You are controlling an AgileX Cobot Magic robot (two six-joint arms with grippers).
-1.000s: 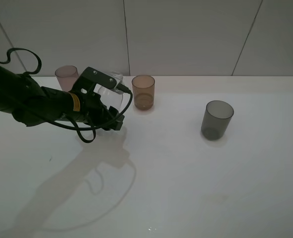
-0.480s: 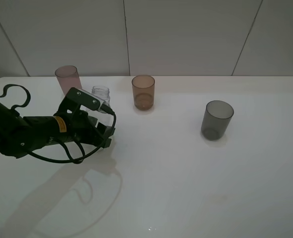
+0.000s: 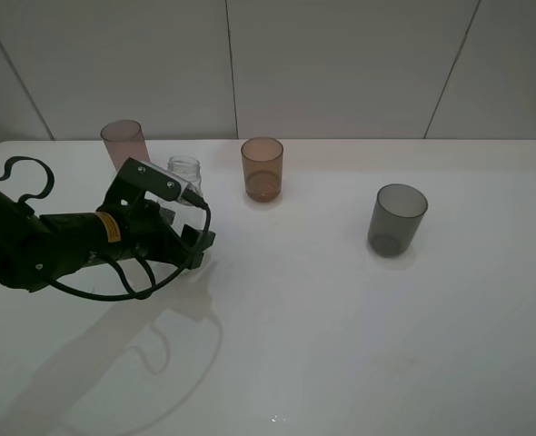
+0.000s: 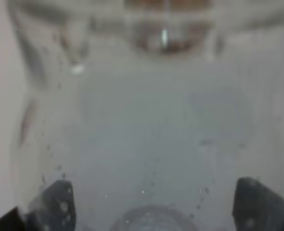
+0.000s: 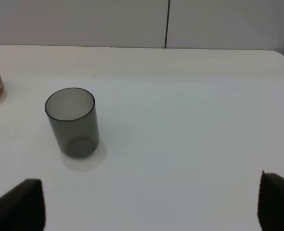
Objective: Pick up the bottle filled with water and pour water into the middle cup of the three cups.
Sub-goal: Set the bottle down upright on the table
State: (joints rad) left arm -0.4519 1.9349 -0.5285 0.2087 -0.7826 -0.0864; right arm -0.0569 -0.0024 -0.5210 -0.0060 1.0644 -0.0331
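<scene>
It looked like a lab or test room rather than anyone's home. A bare white table (image 3: 359,345) filled most of the frame, and behind it, across the top, ran a plain pale wall of large panels (image 3: 341,64) split by thin dark seams. A black robot arm (image 3: 41,245) with looped cables lay over the left side of the table. A few plastic tumblers (image 3: 396,220) and a small clear bottle (image 3: 184,174) stood spaced out like props.
</scene>
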